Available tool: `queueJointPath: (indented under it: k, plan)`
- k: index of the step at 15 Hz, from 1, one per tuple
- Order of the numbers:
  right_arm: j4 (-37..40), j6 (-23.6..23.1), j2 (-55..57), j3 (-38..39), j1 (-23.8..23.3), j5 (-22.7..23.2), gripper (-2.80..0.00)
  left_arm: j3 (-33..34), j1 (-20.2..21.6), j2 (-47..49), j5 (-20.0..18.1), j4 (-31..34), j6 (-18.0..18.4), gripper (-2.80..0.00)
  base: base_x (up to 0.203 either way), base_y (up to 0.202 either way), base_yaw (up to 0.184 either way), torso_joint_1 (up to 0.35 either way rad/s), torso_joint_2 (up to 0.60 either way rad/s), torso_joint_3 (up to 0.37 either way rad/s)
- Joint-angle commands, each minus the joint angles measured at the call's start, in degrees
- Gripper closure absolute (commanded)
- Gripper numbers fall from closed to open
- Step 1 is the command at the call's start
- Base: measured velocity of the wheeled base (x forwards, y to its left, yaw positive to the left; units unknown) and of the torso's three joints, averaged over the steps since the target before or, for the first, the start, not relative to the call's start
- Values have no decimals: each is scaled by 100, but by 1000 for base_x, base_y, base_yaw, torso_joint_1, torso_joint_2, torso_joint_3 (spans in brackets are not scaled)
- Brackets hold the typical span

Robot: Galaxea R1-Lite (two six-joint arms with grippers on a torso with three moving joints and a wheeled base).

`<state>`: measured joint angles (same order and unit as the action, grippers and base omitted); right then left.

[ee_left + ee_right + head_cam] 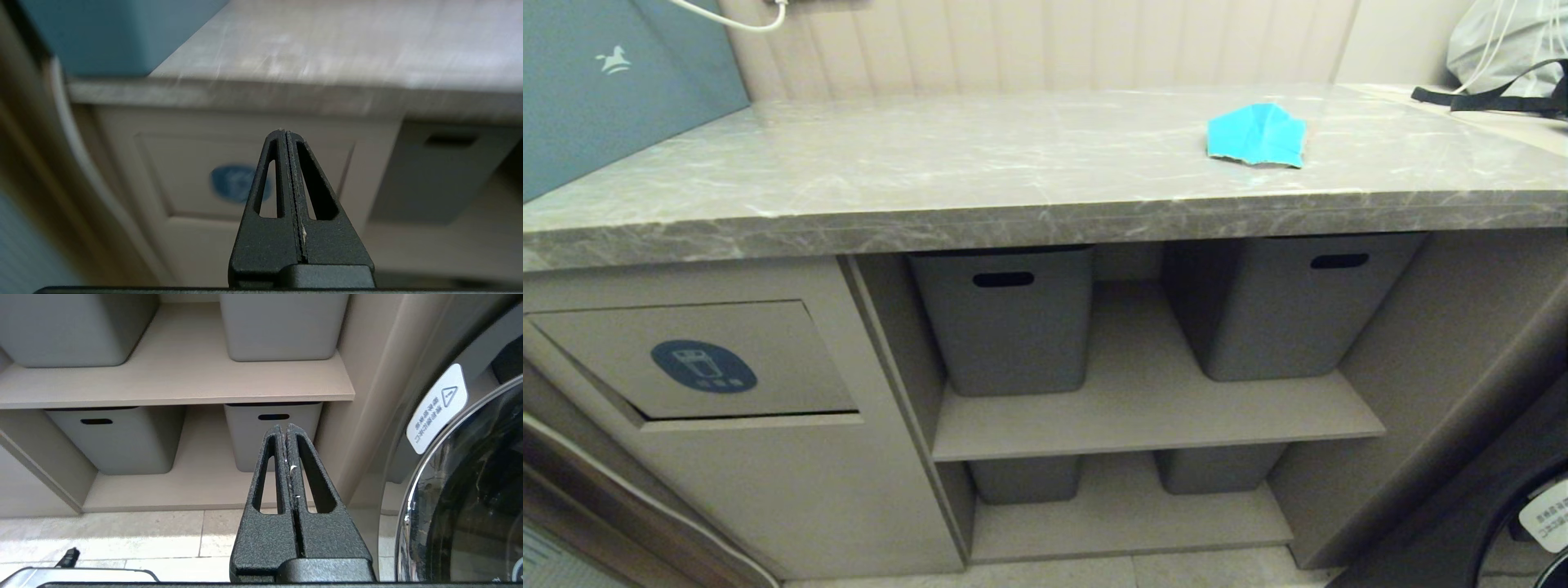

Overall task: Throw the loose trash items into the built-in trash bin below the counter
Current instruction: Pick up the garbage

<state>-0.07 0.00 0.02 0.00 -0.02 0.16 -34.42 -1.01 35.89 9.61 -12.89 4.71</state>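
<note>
Left gripper (286, 134), pinched shut and empty, faces the bin flap (245, 179); paper scrap (1256, 135) sits on the counter (931, 163) toward two o'clock

Head view: above, facing down on counter (931, 163) and trash bin flap (703, 363). Left wrist: close, facing same flap (196, 179). Right wrist: low, facing shelf tubs (118, 437)

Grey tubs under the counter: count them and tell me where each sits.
4. On the upper shelf, the left tub and the right tub; below them, the lower left tub and lower right tub. More may be hidden.
</note>
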Motion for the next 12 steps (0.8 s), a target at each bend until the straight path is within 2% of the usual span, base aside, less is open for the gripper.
queueJointPath:
  k: [1, 3, 5, 6, 7, 9, 10, 12]
  plan:
    - [-1, 0, -11, 0, -5, 2, 0, 322, 7, -477, 37, 153, 142, 0, 0, 0, 0, 0, 0, 0]
    - [-1, 0, -11, 0, 2, 2, 0, 713, 15, -1274, 174, 677, 398, 0, 0, 0, 0, 0, 0, 0]
    - [-1, 2, -11, 0, -2, -4, 0, 1003, 18, -2363, 266, 1582, 535, 0, 0, 0, 0, 0, 0, 0]
    - [-3, 9, -11, 0, -7, -7, 0, 1182, 30, -2903, 172, 2213, 530, 0, 0, 0, 0, 0, 0, 0]
    - [-1, 9, -11, 0, -7, -7, 0, 1493, 42, -3247, -101, 2656, 484, 0, 0, 0, 0, 0, 0, 0]
    - [-2, 9, -3, 0, -3, -7, 0, 2242, 59, -3498, -784, 2657, 425, 0, 0, 0, 0, 0, 0, 0]
    - [-1, 9, -11, 0, -7, -7, 0, 2661, 62, -3535, -954, 2436, 402, 0, 0, 0, 0, 0, 0, 0]
    - [-10, 9, -11, 0, -7, -7, 0, 3372, 64, -3566, -1182, 1410, 301, 0, 0, 0, 0, 0, 0, 0]
